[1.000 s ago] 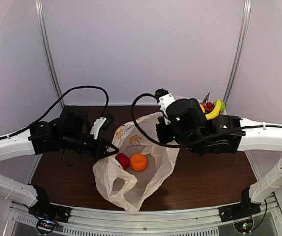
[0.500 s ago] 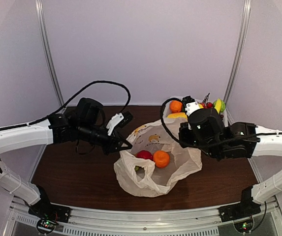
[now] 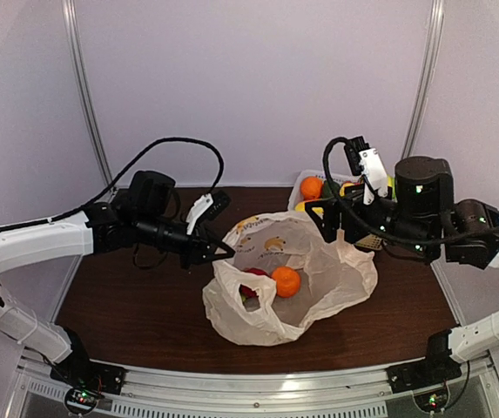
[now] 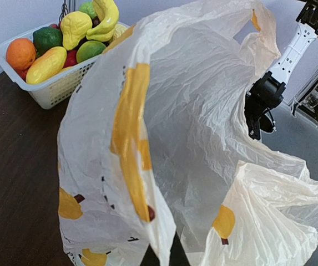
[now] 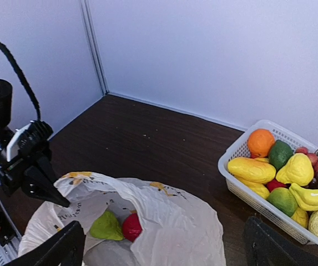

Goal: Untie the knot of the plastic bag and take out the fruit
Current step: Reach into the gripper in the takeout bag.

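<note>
Dark wood counter [image 3: 127,296], pale lilac walls [image 3: 258,78]; left hand [image 3: 223,251] pinches plastic bag [image 3: 319,279] rim; right hand [image 5: 164,228] spread wide.

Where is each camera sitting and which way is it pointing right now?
Top external: above and behind the bases, looking down on the table; left arm and right arm flank the plastic bag.
Left wrist: low, facing the bag up close, white basket behind; own fingers barely show.
Right wrist: high, looking down into the bag; own open fingers at bottom corners.
Shared: both wrist views show the basket and the opposite arm.
</note>
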{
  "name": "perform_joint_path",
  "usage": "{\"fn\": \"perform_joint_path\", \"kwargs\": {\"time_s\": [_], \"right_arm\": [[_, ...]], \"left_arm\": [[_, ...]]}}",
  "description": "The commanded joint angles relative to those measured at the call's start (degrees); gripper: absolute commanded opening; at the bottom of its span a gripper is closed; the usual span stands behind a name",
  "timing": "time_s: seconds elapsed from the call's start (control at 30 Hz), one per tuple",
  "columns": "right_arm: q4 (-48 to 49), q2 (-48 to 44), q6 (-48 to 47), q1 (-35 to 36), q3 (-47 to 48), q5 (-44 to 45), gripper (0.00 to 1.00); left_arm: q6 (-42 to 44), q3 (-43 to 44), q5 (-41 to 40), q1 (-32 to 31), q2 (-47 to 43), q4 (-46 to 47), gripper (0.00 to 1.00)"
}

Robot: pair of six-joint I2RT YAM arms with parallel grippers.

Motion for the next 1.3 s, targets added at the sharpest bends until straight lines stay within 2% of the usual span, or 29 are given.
{"fn": "perform_joint_path", "kwargs": {"time_s": [0.0, 0.2, 0.4, 0.53, 0.67, 0.87, 1.1, 1.27], "right_arm": [[1.4, 2.7, -6.6, 1.1, 6.5, -15.1, 1.0], [-0.2, 11.6, -11.4, 10.1, 13.3, -15.7, 0.99], [3.4, 17.4, -8.5, 11.5, 11.8, -19.6, 0.96], [3.6, 19.5, -3.6, 11.5, 9.1, -16.8, 0.92], [1.4, 20.6, 1.0, 10.2, 5.8, -13.4, 0.87], [-0.7, 18.6, 6.1, 4.7, -1.2, -12.3, 0.8], [-4.1, 16.5, 4.7, 0.6, -5.4, -5.7, 0.72], [-5.0, 19.1, -1.7, 0.4, -5.9, -2.8, 0.64]], "left_arm": [[1.1, 2.7, 2.1, 0.6, 1.2, 1.7, 0.0], [0.8, 0.8, 0.6, 1.1, 0.2, 2.8, 0.0], [0.7, 0.3, -0.1, 1.1, 0.6, 2.7, 0.0], [1.0, 0.1, -0.6, 1.1, 0.6, 2.5, 0.0], [1.3, 0.0, -0.9, 1.1, 0.5, 2.2, 0.0], [1.6, -0.2, -0.6, 1.1, 0.3, 2.3, 0.0], [1.7, -0.5, -0.8, 1.1, 0.0, 2.4, 0.0], [1.7, -0.5, -0.4, 1.1, 0.2, 2.3, 0.0]]}}
